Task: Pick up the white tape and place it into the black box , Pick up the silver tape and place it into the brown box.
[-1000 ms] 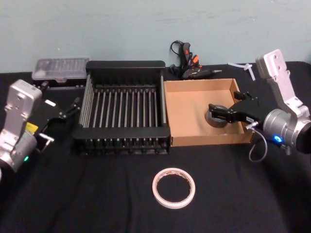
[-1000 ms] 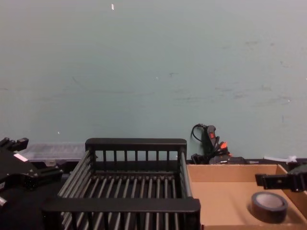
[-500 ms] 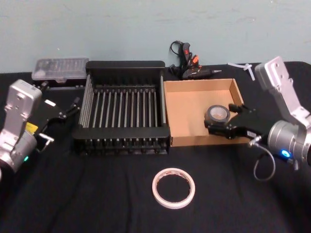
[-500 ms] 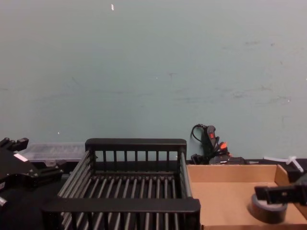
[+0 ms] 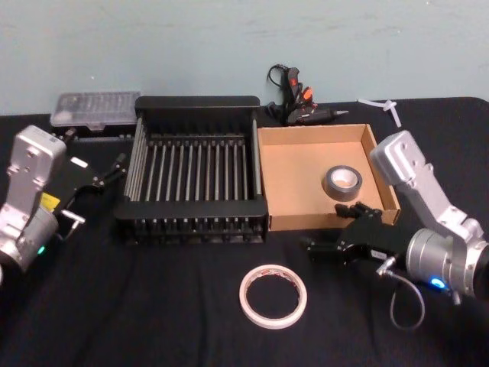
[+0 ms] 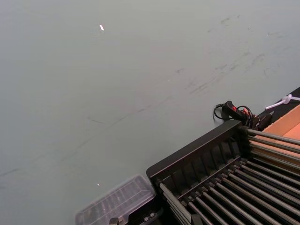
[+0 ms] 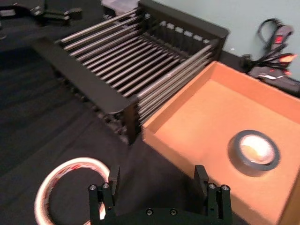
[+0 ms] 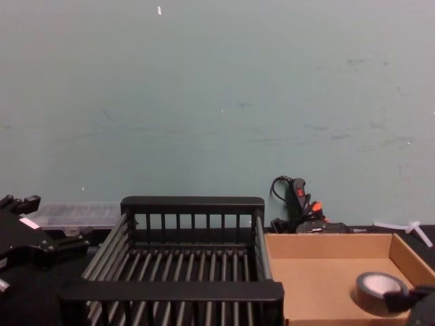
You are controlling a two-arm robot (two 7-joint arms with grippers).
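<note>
**Right gripper out of the brown box, silver tape left inside**

Since a second ago the right gripper has pulled back from inside the brown box and now sits on the near side of its front wall, low over the black tabletop. Its jaws stand wide apart and hold nothing (the right wrist view shows both fingers spread with bare cloth between them). The silver tape lies flat on the floor of the brown box, near its right wall and toward the front right corner, apart from the gripper.

The white tape lies flat on the tabletop toward its near edge, in front of the gap between the two boxes and just left of the right gripper. The black box stands beside the brown box, their side walls touching or nearly so.

The left gripper is parked at the left edge of the tabletop, just left of the black box; its jaws stand wide open. A clear plastic case and a glue gun lie along the far edge.
</note>
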